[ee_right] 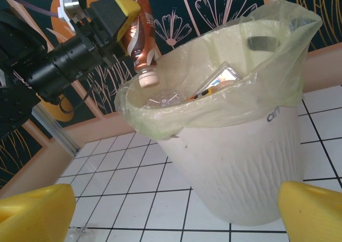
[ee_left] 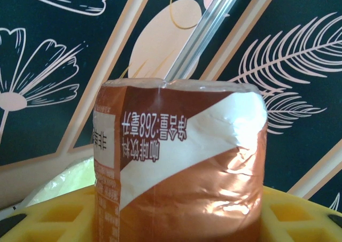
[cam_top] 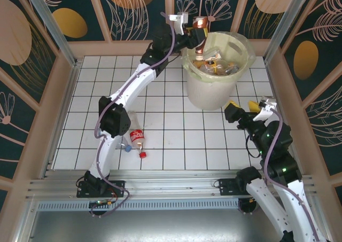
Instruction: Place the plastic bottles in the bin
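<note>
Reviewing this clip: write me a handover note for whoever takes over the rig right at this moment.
The left gripper is opening to release a copper-labelled bottle, held cap-down above the bin at its rim.
The right gripper is open and empty, raised beside the bin.
Done: several bottles lie inside the bin.
Left: drop the held bottle in, then fetch the Coca-Cola bottle lying on the table by the left arm. There may be a second clear one next to it.
</note>
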Motion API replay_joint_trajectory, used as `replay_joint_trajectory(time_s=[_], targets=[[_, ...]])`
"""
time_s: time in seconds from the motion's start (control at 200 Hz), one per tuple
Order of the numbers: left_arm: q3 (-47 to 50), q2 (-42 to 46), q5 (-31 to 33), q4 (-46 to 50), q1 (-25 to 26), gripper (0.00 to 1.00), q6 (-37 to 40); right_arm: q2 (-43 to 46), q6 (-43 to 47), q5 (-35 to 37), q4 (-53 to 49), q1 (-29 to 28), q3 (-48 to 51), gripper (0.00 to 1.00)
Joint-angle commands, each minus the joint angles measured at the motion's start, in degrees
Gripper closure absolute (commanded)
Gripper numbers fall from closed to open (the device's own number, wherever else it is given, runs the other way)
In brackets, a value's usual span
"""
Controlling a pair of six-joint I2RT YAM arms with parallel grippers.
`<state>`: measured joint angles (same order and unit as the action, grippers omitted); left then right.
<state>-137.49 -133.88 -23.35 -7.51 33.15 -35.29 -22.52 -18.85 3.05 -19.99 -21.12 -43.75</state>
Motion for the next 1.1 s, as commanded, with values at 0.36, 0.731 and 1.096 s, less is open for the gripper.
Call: replay_joint_trajectory(time_s=[0.36,0.731,1.096], targets=[[-1.11,-2.08,2.16,2.31,0.43,0.42,4.87,1.08,-0.86,1.37,-0.40,-0.41,0.07,0.02],[-1.13,-0.69,1.44,2.85,0.43,0.19,6.12,1.00,-0.92,1.42,-0.31,-0.48,0.22,0.02],[1.46,4.95,4.54,4.85,0.41,0.06,11.15,1.01,-0.53,0.86,-0.15,-0.47,0.26,0.02]])
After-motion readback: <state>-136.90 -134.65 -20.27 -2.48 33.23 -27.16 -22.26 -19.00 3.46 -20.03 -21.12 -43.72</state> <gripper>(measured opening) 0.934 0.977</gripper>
